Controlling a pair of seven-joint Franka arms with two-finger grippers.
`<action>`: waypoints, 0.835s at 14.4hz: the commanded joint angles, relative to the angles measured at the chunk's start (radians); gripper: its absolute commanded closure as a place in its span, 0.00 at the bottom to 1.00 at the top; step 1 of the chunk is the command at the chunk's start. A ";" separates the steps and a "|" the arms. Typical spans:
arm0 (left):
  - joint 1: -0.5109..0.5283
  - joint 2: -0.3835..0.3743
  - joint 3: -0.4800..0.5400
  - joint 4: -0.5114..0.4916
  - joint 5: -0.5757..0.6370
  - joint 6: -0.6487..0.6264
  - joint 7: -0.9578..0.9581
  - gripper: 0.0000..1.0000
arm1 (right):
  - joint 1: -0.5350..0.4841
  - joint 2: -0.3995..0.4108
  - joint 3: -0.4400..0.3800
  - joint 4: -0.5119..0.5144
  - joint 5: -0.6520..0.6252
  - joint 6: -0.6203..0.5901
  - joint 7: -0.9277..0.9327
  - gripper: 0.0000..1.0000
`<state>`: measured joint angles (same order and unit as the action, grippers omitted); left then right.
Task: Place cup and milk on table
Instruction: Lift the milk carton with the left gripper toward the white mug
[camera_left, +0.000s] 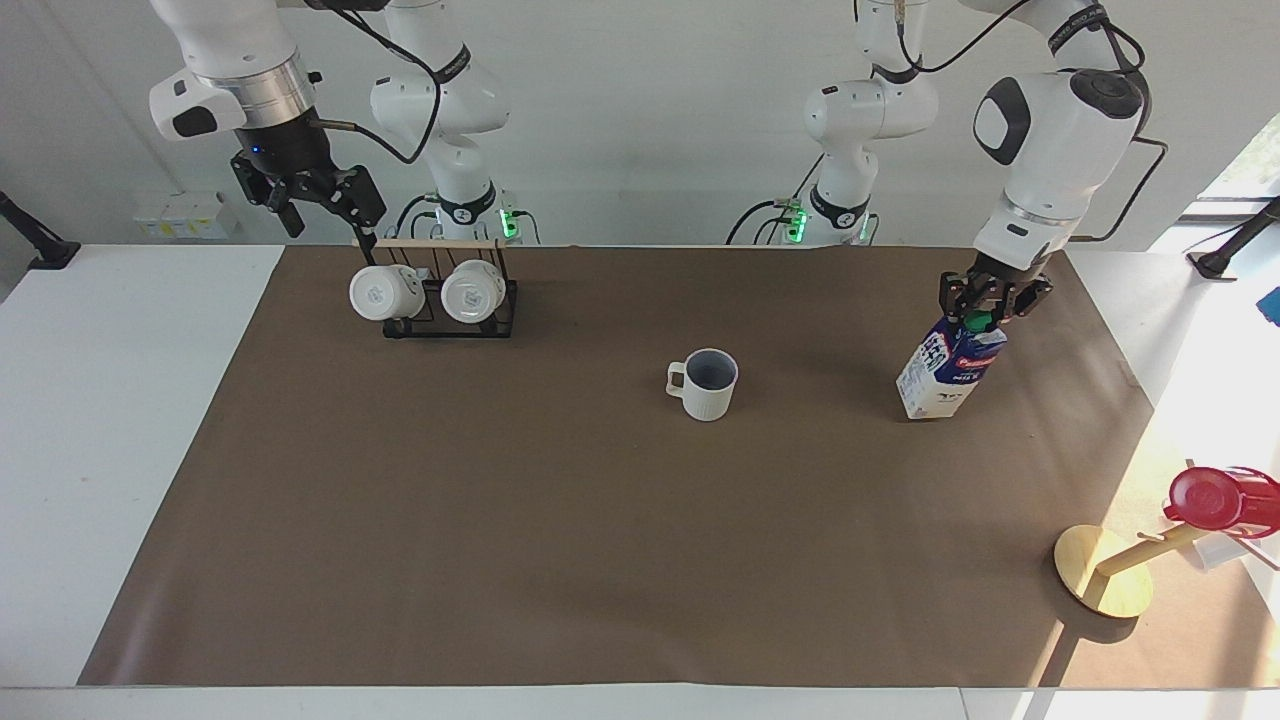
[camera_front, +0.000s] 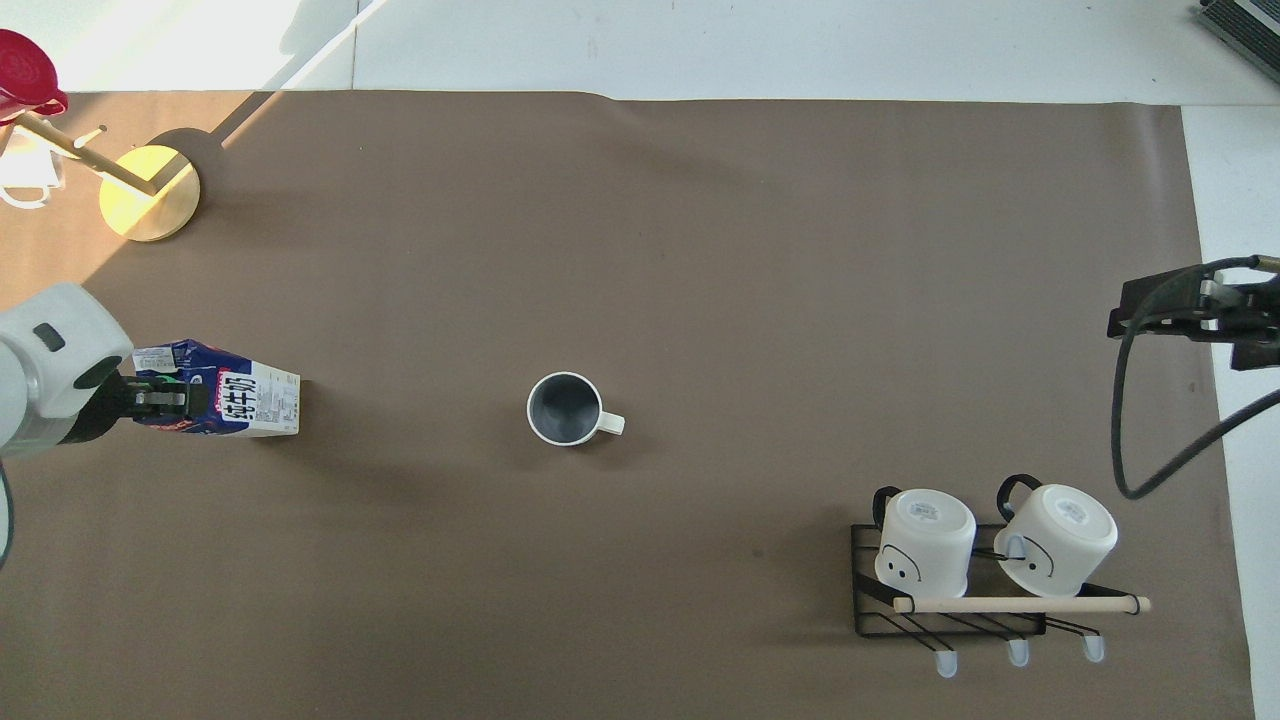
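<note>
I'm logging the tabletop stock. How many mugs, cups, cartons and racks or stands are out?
Ribbed mug: 1
White mugs on wire rack: 2
Red cup: 1
White mug on wooden stand: 1
Milk carton: 1
Wire rack: 1
Wooden stand: 1
Total: 8

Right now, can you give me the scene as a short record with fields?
cup: cup upright on the table, mid-mat, untouched
milk: milk tilted, toward the left arm's end
left gripper: left gripper shut on the milk's top
right gripper: right gripper open, raised above the mug rack
rack: two white mugs
</note>
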<state>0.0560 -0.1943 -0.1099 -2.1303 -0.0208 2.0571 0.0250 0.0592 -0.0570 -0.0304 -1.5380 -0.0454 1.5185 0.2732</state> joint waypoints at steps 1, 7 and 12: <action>-0.103 0.021 0.004 0.046 -0.001 -0.032 -0.143 0.50 | -0.007 0.006 0.013 0.029 -0.019 -0.021 -0.035 0.00; -0.234 0.050 0.003 0.090 -0.004 -0.028 -0.333 0.50 | -0.010 -0.001 0.012 0.019 -0.011 -0.026 -0.028 0.00; -0.344 0.073 0.004 0.073 0.001 -0.002 -0.448 0.50 | -0.013 -0.001 0.003 0.019 -0.011 -0.026 -0.026 0.00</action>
<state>-0.2391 -0.1382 -0.1216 -2.0655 -0.0209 2.0500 -0.3822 0.0588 -0.0570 -0.0289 -1.5283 -0.0528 1.5114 0.2665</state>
